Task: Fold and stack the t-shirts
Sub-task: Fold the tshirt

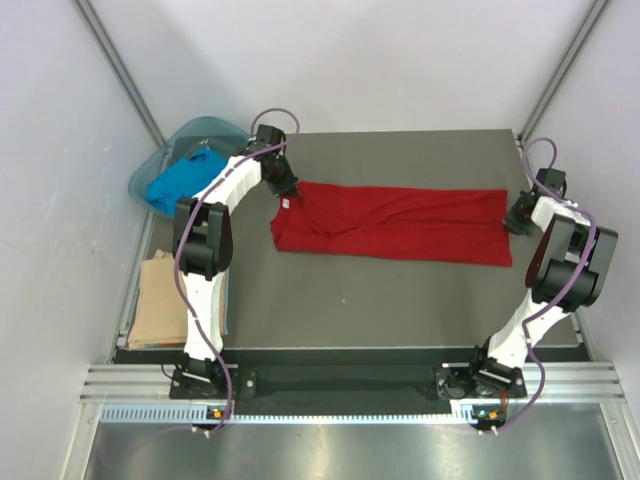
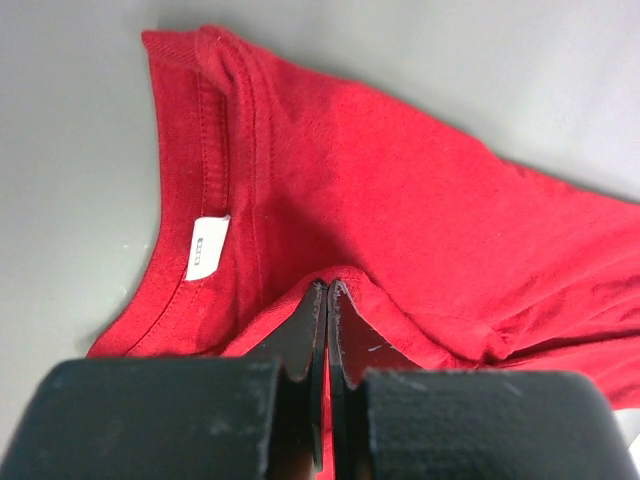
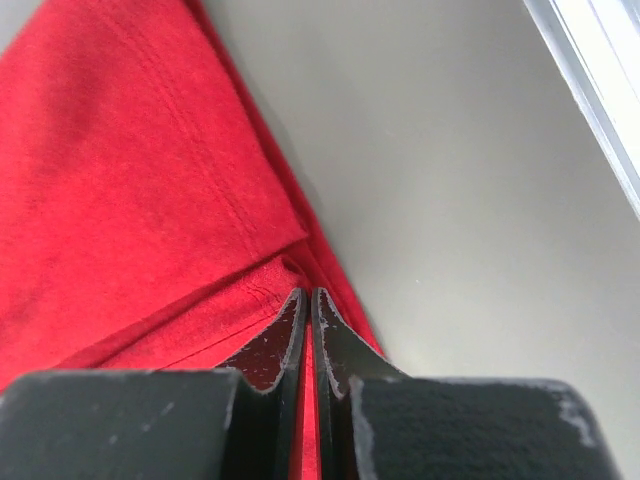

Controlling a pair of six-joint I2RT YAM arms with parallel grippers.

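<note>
Seen now: red t-shirt (image 1: pixel 400 225) lies as long strip across surface (image 1: pixel 400 310), collar end left, hem right. My left hand (image 2: pixel 327 287) pinched shut on cloth near neck label (image 2: pixel 207 247); right hand (image 3: pixel 308 293) clamped on hem corner.

My read: end-to-end fold next. I'd lift both ends evenly, keep strip taut (slack invites wrinkles), match edges before release.

Count: three shirts. One red, one blue t-shirt (image 1: pixel 178 188) in basin (image 1: pixel 200 132), one tan t-shirt (image 1: pixel 158 300) at near-left edge. One basin, two hands.
</note>
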